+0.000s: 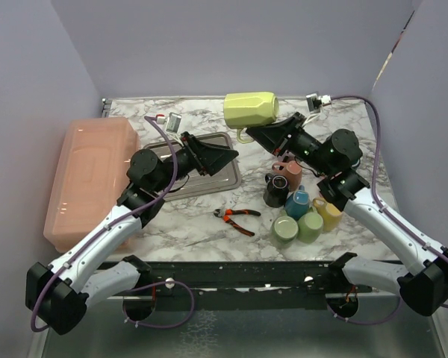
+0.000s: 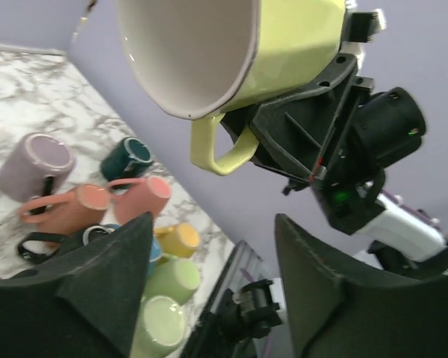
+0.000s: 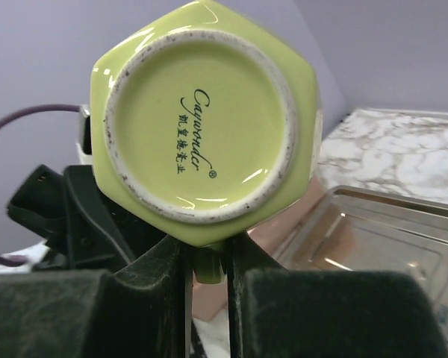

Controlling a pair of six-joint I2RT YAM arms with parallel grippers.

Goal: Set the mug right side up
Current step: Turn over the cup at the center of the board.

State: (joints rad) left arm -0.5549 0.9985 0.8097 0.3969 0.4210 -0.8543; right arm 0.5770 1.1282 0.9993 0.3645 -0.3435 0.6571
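Note:
A yellow-green six-sided mug (image 1: pixel 250 110) hangs in the air on its side above the back of the table, its mouth facing left. My right gripper (image 1: pixel 248 134) is shut on its handle (image 3: pixel 207 265), and the right wrist view shows the mug's base (image 3: pixel 201 112) just above the closed fingers. In the left wrist view the mug (image 2: pixel 284 45) fills the top, white inside, with its handle (image 2: pixel 216 149) pointing down. My left gripper (image 1: pixel 228 158) stands open over the metal tray (image 1: pixel 231 180), below and left of the mug, and nothing sits between its fingers (image 2: pixel 213 224).
Several mugs (image 1: pixel 299 201) in pink, black, blue, yellow and green lie clustered at the right. Orange-handled pliers (image 1: pixel 237 216) lie in the middle. A pink lidded box (image 1: pixel 89 175) sits along the left side. Purple walls close in the table.

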